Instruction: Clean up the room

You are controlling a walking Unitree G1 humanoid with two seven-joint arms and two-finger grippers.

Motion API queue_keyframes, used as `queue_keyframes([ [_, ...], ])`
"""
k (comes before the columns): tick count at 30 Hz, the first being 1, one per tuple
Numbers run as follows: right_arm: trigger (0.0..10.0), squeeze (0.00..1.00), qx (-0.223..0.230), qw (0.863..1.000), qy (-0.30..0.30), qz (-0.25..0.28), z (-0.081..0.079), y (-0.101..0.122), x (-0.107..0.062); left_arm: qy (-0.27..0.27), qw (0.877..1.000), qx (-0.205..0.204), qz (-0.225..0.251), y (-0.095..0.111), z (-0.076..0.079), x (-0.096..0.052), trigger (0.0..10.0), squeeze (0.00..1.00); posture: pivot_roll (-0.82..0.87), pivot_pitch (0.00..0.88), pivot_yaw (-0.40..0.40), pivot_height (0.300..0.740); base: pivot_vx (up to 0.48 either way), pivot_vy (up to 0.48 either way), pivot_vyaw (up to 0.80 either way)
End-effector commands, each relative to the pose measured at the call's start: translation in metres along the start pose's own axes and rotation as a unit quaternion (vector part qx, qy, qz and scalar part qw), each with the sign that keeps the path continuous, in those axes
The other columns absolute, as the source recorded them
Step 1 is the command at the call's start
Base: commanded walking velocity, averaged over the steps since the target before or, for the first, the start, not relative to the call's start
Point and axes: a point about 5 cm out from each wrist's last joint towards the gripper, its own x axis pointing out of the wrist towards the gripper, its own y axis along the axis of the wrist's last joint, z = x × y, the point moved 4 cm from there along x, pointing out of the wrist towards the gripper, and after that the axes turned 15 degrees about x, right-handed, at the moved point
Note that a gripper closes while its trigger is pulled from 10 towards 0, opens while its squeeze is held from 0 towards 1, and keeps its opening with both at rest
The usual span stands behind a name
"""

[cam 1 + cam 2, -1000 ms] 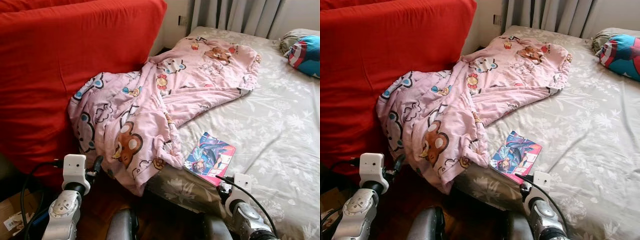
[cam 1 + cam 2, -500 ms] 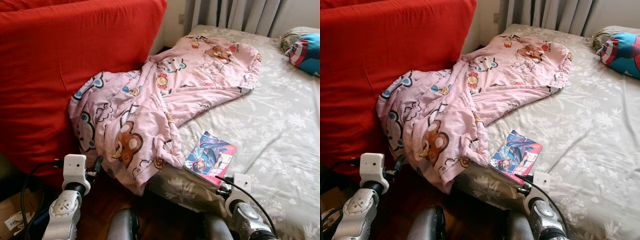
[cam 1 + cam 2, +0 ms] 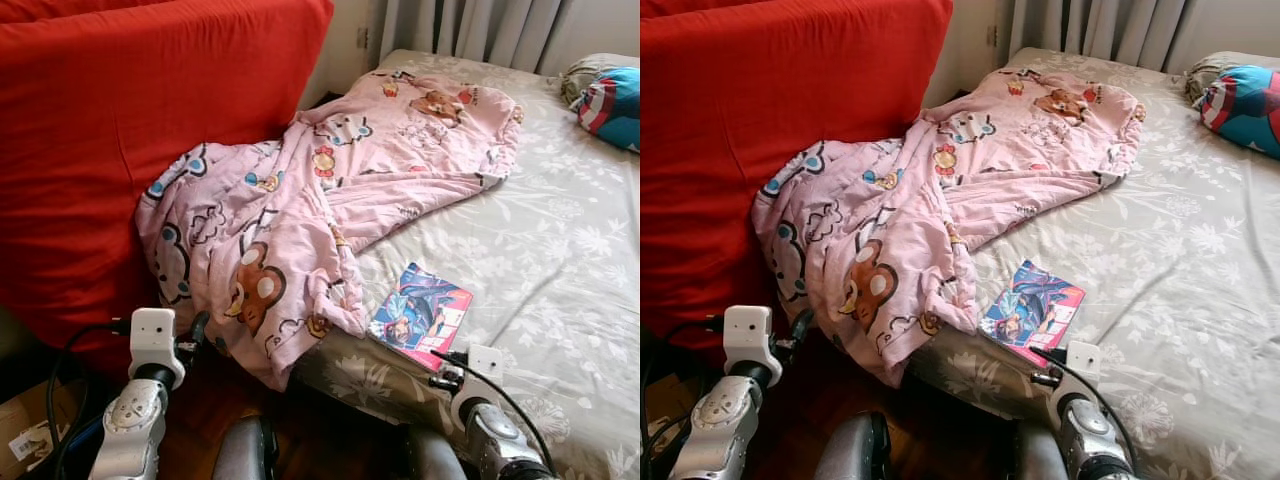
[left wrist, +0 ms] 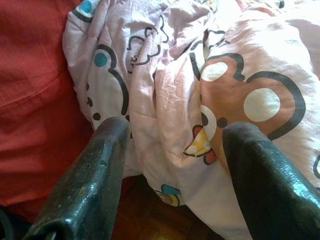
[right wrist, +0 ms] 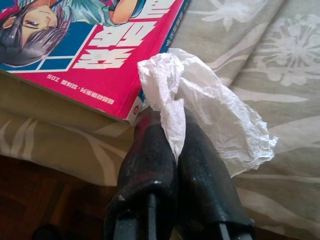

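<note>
At bed (image 3: 560,270) edge: my R gripper (image 5: 172,131) clamped on crumpled tissue (image 5: 210,115), tissue touching comic (image 5: 100,45) corner. My L gripper (image 4: 172,150) spread wide, just before pink blanket (image 3: 300,220) hanging off bed beside red cushion (image 3: 110,130).

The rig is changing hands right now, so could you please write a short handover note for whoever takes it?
Right gripper: shut on a crumpled white tissue, at the near bed edge beside the comic book.
Left gripper: open, empty, low by the hanging end of the pink blanket.
The blanket trails off the bed against the red sofa. A cushion sits at the far right.
Done: tissue picked up.
Left: bin the tissue, put the book away, straighten the blanket.
</note>
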Motion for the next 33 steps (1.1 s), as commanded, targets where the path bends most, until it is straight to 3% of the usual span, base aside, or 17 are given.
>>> queue_keyframes([
  [1, 0.0, 0.0, 0.003, 1.0, -0.01, 0.007, 0.007, -0.001, -0.002, -0.002, 1.0, 0.003, -0.008, -0.005, 0.002, 0.0, 10.0, 0.0, 0.02, 0.06, -0.001, 0.595, 0.0, 0.0, 0.0],
  [11, 0.0, 0.0, -0.006, 0.996, 0.013, 0.092, 0.003, 0.018, -0.007, 0.008, 0.999, -0.006, -0.031, -0.017, -0.002, 0.005, 10.0, 0.0, 0.0, 0.0, 0.014, 0.595, 0.0, 0.0, 0.0],
  [17, 0.0, 0.0, 0.001, 0.987, 0.024, 0.159, 0.006, 0.03, -0.017, 0.009, 0.998, -0.011, -0.06, -0.032, -0.002, 0.003, 10.0, 0.0, -0.02, 0.0, 0.028, 0.595, 0.0, 0.0, 0.0],
  [24, 0.0, 0.0, -0.017, 0.972, 0.047, 0.228, 0.004, 0.038, -0.038, 0.024, 0.995, -0.025, -0.098, -0.049, -0.012, 0.002, 10.0, 0.0, -0.07, 0.0, 0.063, 0.595, 0.0, 0.0, 0.0],
  [25, 1.6, 0.0, -0.021, 0.968, 0.063, 0.243, -0.002, 0.041, -0.044, 0.024, 0.994, -0.024, -0.104, -0.052, -0.013, 0.001, 10.0, 0.0, -0.08, 0.0, 0.065, 0.595, 0.0, 0.0, 0.0],
  [26, 4.5, 0.0, -0.022, 0.967, 0.068, 0.246, -0.004, 0.041, -0.046, 0.024, 0.994, -0.024, -0.107, -0.053, -0.013, 0.001, 10.0, 0.0, -0.08, 0.0, 0.063, 0.595, 0.0, 0.0, 0.0],
  [27, 4.5, 0.0, -0.023, 0.965, 0.074, 0.25, -0.006, 0.041, -0.048, 0.024, 0.994, -0.023, -0.108, -0.054, -0.014, 0.001, 10.0, 0.0, -0.08, 0.0, 0.063, 0.595, 0.0, 0.0, 0.0],
  [28, 10.0, 0.0, -0.023, 0.964, 0.08, 0.254, -0.009, 0.042, -0.05, 0.025, 0.993, -0.024, -0.11, -0.055, -0.014, 0.002, 10.0, 0.0, -0.09, 0.0, 0.05, 0.595, 0.0, 0.0, 0.0],
  [33, 10.0, 0.0, -0.037, 0.963, 0.103, 0.245, -0.019, 0.043, -0.047, 0.031, 0.993, -0.033, -0.11, -0.055, -0.013, 0.004, 10.0, 0.0, -0.11, 0.0, 0.017, 0.595, 0.0, 0.0, 0.0],
])
